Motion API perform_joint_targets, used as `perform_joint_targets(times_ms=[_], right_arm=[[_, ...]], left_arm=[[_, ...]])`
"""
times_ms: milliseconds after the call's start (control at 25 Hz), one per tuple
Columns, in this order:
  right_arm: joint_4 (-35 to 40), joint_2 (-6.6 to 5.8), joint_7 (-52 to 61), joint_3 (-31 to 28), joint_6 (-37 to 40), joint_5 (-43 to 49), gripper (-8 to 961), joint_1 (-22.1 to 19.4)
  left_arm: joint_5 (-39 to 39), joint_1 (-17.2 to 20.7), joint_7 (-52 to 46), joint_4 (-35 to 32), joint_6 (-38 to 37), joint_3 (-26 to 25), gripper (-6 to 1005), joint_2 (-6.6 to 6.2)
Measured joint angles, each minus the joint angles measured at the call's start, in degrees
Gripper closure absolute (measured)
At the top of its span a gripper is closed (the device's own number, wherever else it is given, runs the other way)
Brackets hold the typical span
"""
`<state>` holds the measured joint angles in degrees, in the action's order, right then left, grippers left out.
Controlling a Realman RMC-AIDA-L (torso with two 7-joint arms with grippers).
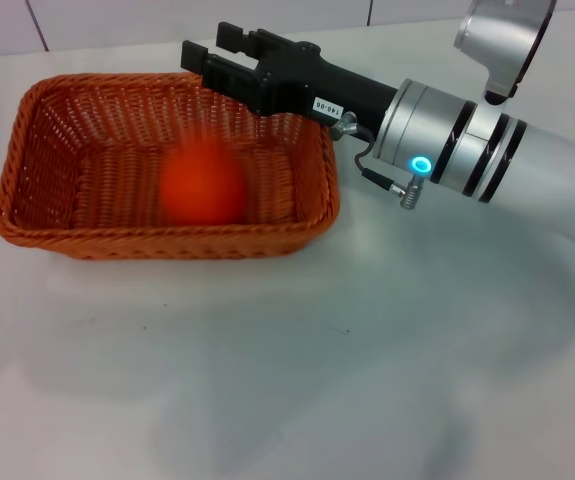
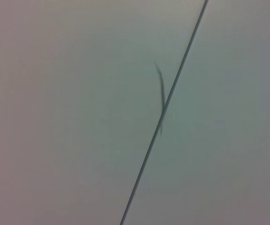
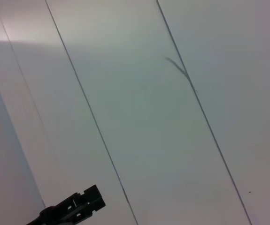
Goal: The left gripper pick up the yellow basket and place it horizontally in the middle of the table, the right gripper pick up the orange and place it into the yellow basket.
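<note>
1. Lies lengthwise on the plain white table (image 1: 267,400): the woven orange-brown wicker basket (image 1: 37,215).
2. Sits blurred inside it: the round orange fruit (image 1: 202,187).
3. Hovers over the far rim, prongs apart and empty: the black two-pronged right gripper (image 1: 213,50).
4. Probably firm, light, apt to roll; best gripped across its middle.
5. Out of view: left gripper.
</note>
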<state>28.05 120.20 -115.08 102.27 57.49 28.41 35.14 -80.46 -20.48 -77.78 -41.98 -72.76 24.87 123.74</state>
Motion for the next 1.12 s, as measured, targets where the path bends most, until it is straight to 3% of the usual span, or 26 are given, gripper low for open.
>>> perform_joint_targets(times_ms=[320, 480, 560, 760, 1120], right_arm=[[-0.02, 0.02, -1.77, -0.72, 0.05, -2.37, 181, -0.79], [0.55, -0.03, -13.54, -2.3, 0.4, -7.12, 18, -2.43], [0.71, -0.06, -24.99, -3.15, 2.43, -12.72, 18, -3.79], [0.68, 0.1, -36.33, -6.39, 4.89, -18.33, 18, -6.17], [-6.44, 0.19, -45.88, -14.29, 13.22, -32.93, 18, -12.49]], left_arm=[[-0.04, 0.01, 0.0, 0.14, -0.02, 0.0, 91, 0.01], [-0.05, 0.0, 0.43, 0.35, 0.41, 0.0, 91, 0.01], [-0.05, -0.01, 0.67, 0.44, 0.63, 0.0, 91, 0.0], [-0.04, 0.07, 2.17, 0.51, 1.7, -0.32, 91, -0.05], [0.52, 0.74, 7.56, 0.99, 6.64, -0.63, 92, 0.1]])
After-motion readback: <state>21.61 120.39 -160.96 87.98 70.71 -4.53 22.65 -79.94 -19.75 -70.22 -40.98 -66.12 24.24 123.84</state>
